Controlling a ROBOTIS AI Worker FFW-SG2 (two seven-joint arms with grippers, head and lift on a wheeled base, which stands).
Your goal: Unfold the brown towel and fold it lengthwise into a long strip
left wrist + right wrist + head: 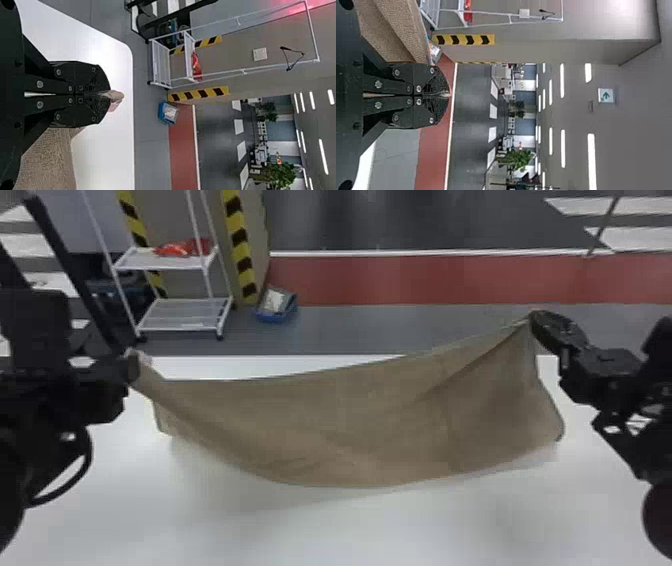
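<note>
"Left gripper [107, 95] and right gripper [449, 94], what are they doing?"

"Both are clenched on the brown towel [350, 425], the left over the left part of the white table [350, 535], the right up toward the table's far right."

"Why pinch it at two places that far apart?"

"To spread it, I'd say. Held by its upper edge, the cloth hangs open over the table instead of lying in a heap. A little bunch pokes past the left tips, so that bite looks surer; the right has just a corner, which might slip."

"Does the lower edge touch the table?"

"I can't tell. My guess is they want it laid down flat there, then folded lengthwise."

"And the things behind?"

"The rack [160, 266] and blue bin [276, 318] stand on the floor beyond the table, probably out of the way on purpose."

"Give me the count, then."

"Two grippers, one towel, one table. Past the table, one bin, one rack with two shelves, red stuff [172, 250] on the upper one, and two striped bands [240, 245]."
</note>
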